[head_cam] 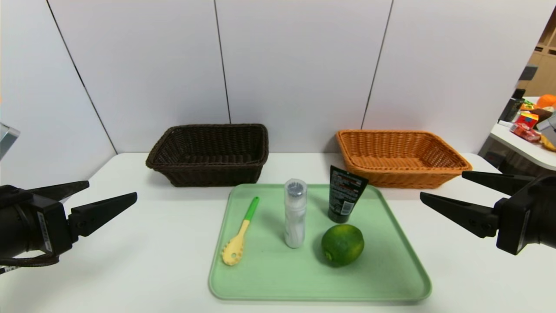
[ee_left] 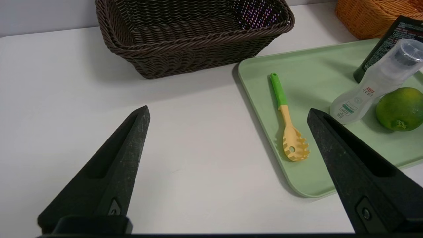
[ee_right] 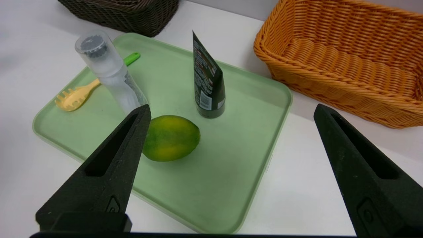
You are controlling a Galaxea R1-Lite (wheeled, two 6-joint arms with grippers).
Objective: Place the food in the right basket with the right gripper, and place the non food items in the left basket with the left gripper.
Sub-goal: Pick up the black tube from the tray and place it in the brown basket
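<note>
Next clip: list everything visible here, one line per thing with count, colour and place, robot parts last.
table: one, white, under everything
tray: one, pale green, table centre, near edge
spoon: one, yellow slotted head, green handle, lying on tray's left side
bottle: one, clear with white contents, upright at tray centre
tube: one, black, standing on its cap, tray's far right
lime: one, green, on tray in front of tube
left basket: one, dark brown, empty, behind tray to the left
right basket: one, orange, empty, behind tray to the right
side table clutter: several, mixed colours, far right background
left gripper: one, black, open, left of tray
right gripper: one, black, open, right of tray
</note>
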